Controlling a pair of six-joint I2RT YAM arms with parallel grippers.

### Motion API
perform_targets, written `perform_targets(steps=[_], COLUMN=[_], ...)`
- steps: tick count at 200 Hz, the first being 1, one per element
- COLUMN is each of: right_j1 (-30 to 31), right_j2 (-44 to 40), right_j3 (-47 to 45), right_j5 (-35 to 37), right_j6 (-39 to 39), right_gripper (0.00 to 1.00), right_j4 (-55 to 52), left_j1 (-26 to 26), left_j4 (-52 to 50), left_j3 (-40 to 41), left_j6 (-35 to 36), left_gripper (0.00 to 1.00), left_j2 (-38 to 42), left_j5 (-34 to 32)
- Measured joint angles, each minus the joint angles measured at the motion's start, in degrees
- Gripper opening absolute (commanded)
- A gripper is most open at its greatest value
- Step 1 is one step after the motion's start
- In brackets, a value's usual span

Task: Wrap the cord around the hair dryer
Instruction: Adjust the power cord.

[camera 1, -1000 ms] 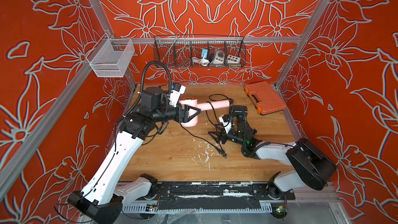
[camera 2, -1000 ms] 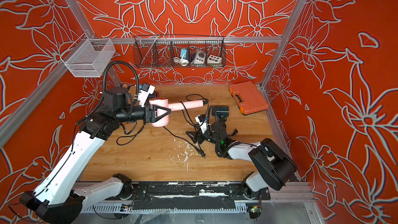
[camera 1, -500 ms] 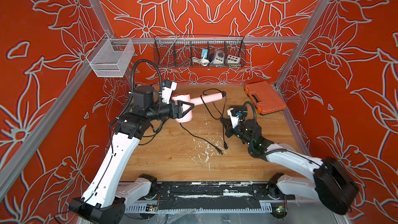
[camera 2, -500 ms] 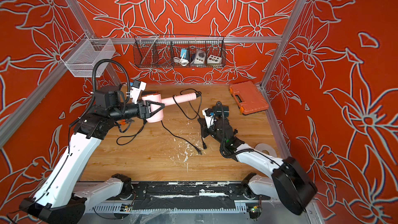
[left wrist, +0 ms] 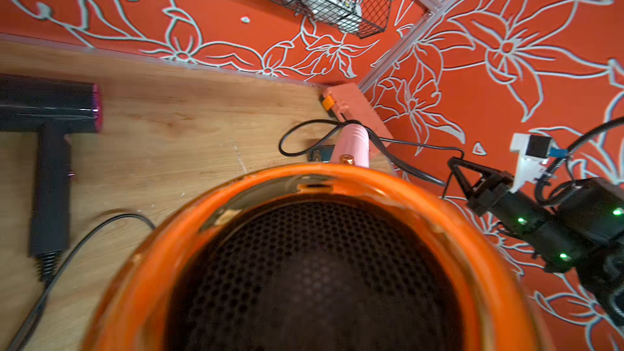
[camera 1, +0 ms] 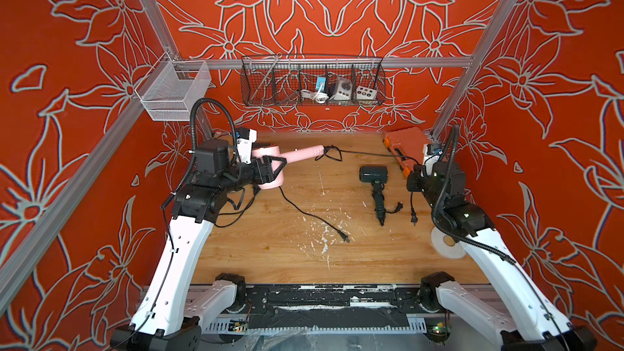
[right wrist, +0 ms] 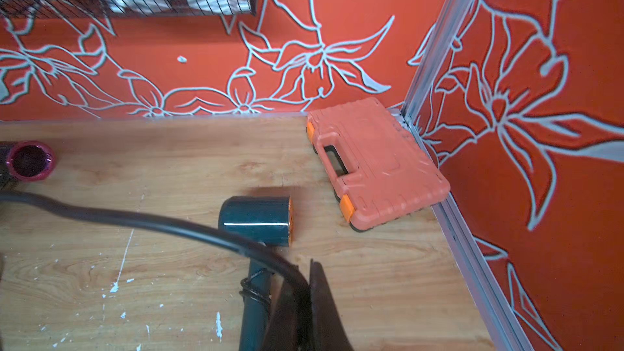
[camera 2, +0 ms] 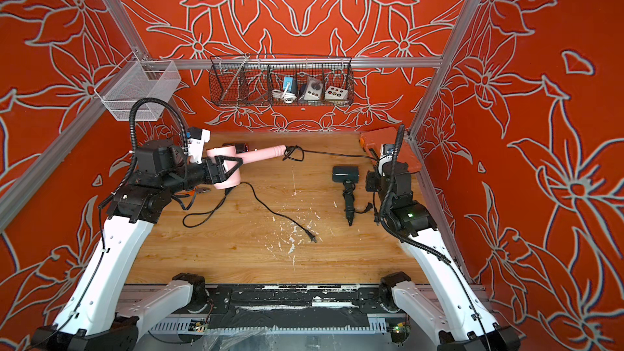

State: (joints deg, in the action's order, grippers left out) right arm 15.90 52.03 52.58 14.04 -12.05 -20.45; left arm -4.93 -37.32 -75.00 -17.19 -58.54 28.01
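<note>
the left gripper [camera 1: 273,172] is clamped on the round head of the pink hair dryer [camera 1: 292,157], with one finger over it and the other under. it holds the dryer above the table [camera 1: 270,258] at the far left. in the left wrist view the meshed back of the head fills most of the picture. the handle points to the right and a little far, and at its end the black cord [camera 1: 364,154] makes a small loop. from there the cord runs in a nearly straight line, off the wood, to the right gripper [right wrist: 305,278] at the far right, whose fingers are pressed together on it. between the two arms a dark hair dryer [camera 1: 373,174] lies on the table, its own cord wound on its handle. a second loose cord [camera 1: 304,212] lies from beside the pink head toward the middle and ends in a plug. an orange case [camera 1: 401,140] rests in the far right corner, and a wire basket [camera 1: 312,79] hangs on the far wall.
</note>
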Motion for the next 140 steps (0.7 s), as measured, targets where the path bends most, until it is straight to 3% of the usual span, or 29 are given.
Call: perform_targets(steps=[22, 37, 69, 140], right_j1=[-2.3, -7.1, -18.3, -30.9], right_j2=[1.4, 1.1, -1.3, -0.4], right_j3=[0.0, 0.0, 0.0, -2.0], right_j5=[1.9, 1.4, -0.9, -2.3], right_j6=[-1.0, -1.9, -3.4, -9.0], right_gripper=[0.0, 0.0, 0.0, 0.0], right_j4=[-5.0, -7.5, -9.7, -10.7], left_j1=[0.3, 0.5, 0.0, 1.6], left_j4=[-2.7, -4.0, -5.3, -8.2], left_j3=[-2.8, -4.9, -7.0, -11.8], left_j6=[2.0, 3.0, 4.2, 4.4], left_gripper=[0.0, 0.0, 0.0, 0.0], left_j2=[-0.1, -0.5, -2.3, -5.3], left_j5=[-8.5, -13.0, -16.1, -21.6])
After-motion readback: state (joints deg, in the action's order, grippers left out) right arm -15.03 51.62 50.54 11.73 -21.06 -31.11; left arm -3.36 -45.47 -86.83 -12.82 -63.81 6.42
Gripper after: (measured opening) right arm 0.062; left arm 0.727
